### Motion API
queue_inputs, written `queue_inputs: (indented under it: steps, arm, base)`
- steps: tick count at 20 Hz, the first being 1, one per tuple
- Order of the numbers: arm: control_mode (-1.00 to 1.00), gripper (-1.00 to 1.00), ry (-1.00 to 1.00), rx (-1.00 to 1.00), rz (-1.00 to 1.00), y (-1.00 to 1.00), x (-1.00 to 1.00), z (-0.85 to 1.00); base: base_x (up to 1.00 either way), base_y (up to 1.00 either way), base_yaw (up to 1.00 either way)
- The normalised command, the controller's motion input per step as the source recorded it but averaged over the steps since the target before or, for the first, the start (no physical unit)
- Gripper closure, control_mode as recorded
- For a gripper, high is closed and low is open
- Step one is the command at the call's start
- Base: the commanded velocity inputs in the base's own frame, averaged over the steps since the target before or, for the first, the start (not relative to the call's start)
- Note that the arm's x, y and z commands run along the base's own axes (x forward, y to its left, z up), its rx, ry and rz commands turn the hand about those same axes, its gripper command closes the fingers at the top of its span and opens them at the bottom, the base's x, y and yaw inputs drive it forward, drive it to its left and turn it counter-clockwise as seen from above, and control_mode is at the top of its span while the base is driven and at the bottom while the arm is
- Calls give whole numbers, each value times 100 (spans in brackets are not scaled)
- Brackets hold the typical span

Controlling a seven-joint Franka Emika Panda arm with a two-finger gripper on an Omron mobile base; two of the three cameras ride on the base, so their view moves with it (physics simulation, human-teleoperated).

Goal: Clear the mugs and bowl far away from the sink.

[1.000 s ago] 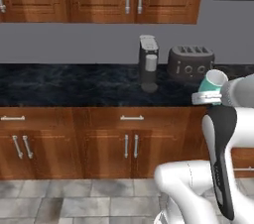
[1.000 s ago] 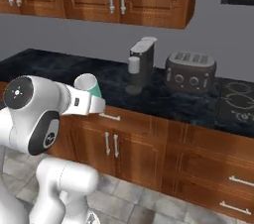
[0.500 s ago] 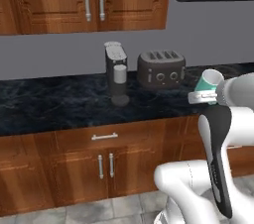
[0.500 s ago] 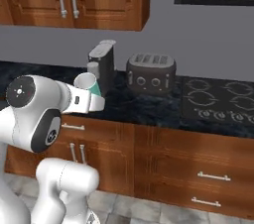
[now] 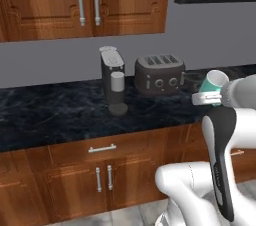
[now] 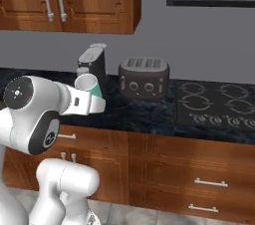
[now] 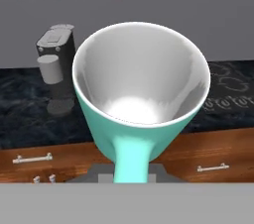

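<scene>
Holding: fingers [image 7: 130, 171] closed on the teal mug [image 7: 140, 100] by its handle, mug lifted clear above the tabletop [image 5: 60, 112], mouth tipped toward the hand camera.
Mug position: in front of the dark tabletop edge, at arm's end [image 6: 88, 87].
Behind: coffee machine [image 5: 113, 81] and toaster [image 5: 159, 73] side by side against the wall.
Right of toaster: stovetop [image 6: 214, 104].
Below: wooden cabinets [image 5: 102, 177].
</scene>
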Motion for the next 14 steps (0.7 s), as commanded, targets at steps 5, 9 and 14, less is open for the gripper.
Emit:
queue_inputs:
  steps: [5, 9, 14]
  arm:
    - [100, 100, 0, 0, 0, 0, 0, 0]
    - [100, 100, 0, 0, 0, 0, 0, 0]
    - [100, 100, 0, 0, 0, 0, 0, 0]
  base:
    - [68, -20, 2]
    - [40, -3, 2]
    - [32, 0, 0]
